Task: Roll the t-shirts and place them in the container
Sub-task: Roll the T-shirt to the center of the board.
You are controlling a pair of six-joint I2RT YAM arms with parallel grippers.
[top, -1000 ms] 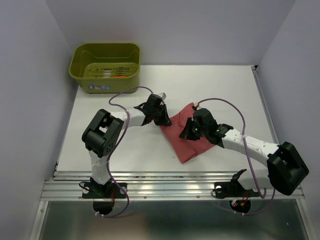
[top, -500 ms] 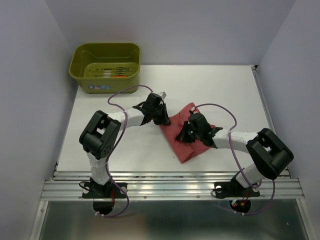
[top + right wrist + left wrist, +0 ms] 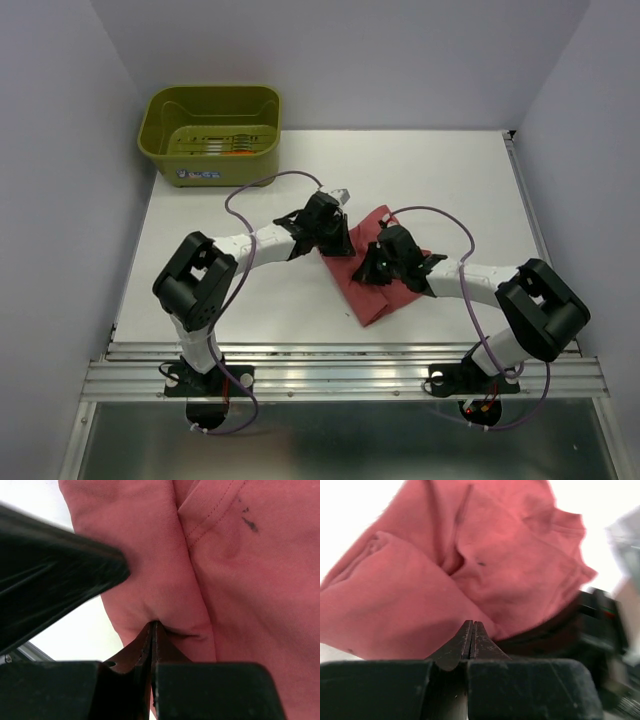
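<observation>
The rose t-shirt [image 3: 375, 300] lies folded on the table [image 3: 250, 300]. The right gripper [image 3: 152, 626], jaws closed, pinches a fold, probably to start the roll. The left gripper [image 3: 471, 630], jaws closed, meets the shirt's left edge; grip unconfirmed.

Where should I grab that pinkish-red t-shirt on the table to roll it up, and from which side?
Probably the long left edge of the dusty rose cloth t-shirt, coming from the left: it lies folded in a long strip, and both grippers are working at that edge.
</observation>
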